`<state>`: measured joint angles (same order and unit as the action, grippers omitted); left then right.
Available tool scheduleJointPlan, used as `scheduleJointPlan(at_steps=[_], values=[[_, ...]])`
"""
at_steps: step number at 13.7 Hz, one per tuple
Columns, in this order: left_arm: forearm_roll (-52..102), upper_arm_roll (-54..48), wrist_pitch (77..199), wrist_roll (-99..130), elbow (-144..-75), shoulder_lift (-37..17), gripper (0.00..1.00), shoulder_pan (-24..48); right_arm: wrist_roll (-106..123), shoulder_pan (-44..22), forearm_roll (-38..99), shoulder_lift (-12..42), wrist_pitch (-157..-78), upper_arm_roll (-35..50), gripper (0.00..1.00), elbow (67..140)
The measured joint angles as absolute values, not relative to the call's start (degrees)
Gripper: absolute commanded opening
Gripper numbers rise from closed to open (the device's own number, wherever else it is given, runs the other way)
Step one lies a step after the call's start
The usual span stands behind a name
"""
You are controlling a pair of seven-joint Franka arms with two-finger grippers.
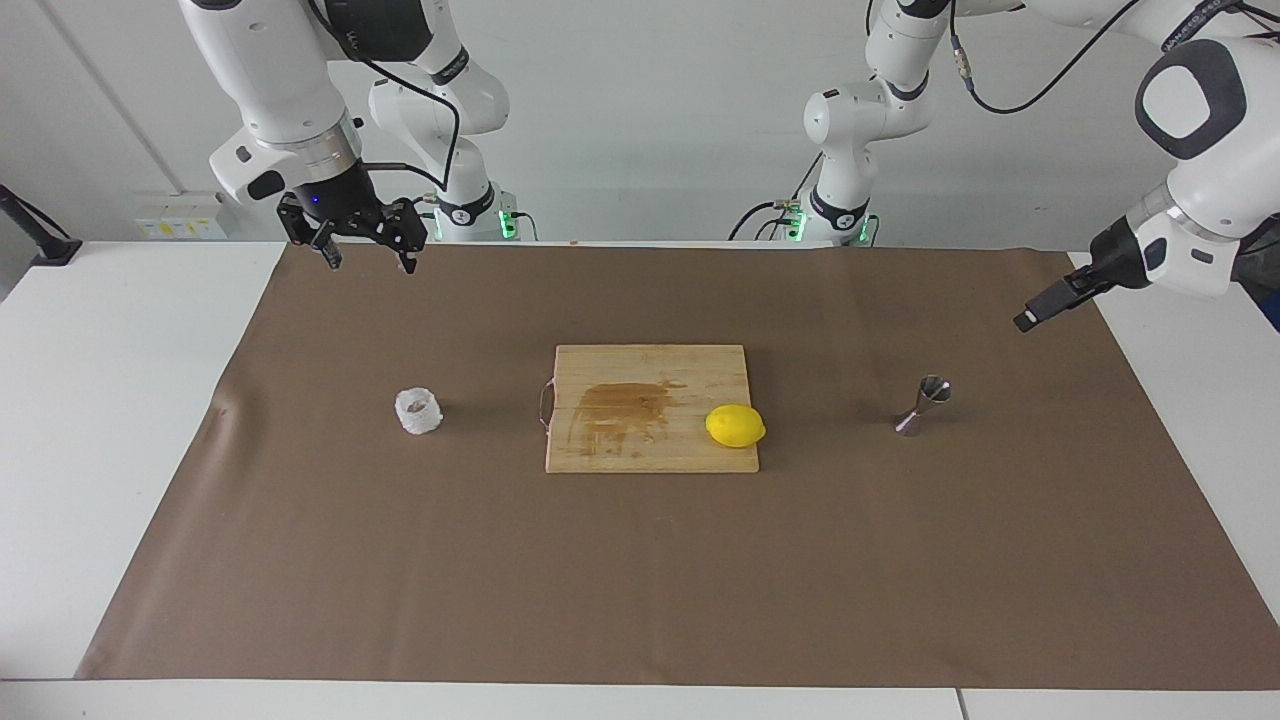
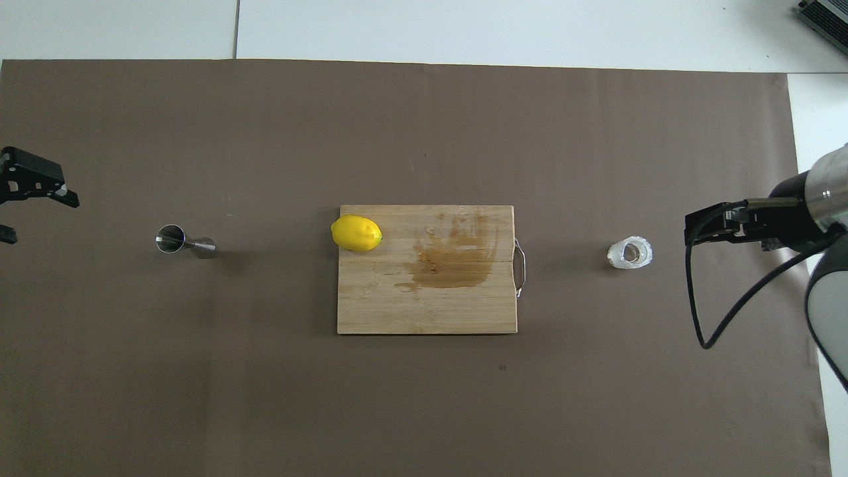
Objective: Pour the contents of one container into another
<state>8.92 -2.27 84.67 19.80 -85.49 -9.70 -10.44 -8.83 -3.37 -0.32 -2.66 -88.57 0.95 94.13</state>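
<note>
Nothing is done yet: no pick-up, no pour. Near the robots, both claws hang empty. The right claw [image 1: 365, 245] is spread wide above the mat's [image 1: 640, 600] edge, and the left claw [image 1: 1030, 318], as far as can be told, is open too. Farther out, the board [image 1: 650, 450] sits mid-surface. The cup [image 1: 418, 411] stands beside its handle end, toward the right arm. The jigger [image 1: 922, 404] stands upright off the lemon [image 1: 735, 426] end. I cannot tell what either holds.

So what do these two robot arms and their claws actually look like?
Both arms are glossy white with rounded shells, dark joint rings and a silver wrist band. Loose black cables run along them, and green lights glow at their bases. The right gripper and the left gripper are black, angular, two-fingered claws built of linked bars.
</note>
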Motion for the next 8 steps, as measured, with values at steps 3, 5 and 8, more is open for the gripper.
scheduleJointPlan(at_steps=[3,5,8], values=[[10.88,-2.30,84.66,25.02,-85.81,-12.67,1.00,-11.48,-8.83,-3.36,-0.32,-2.66,-88.57,0.94,1.00,94.13],[14.76,-2.27,84.66,29.07,-86.00,-14.96,1.00,-12.74,-8.83,-3.33,-0.32,-2.66,-88.57,0.93,1.00,94.13],[21.63,-2.22,84.66,31.98,-87.66,-17.65,1.00,-16.78,-8.83,-3.33,-0.32,-2.66,-88.57,0.93,1.00,94.13]])
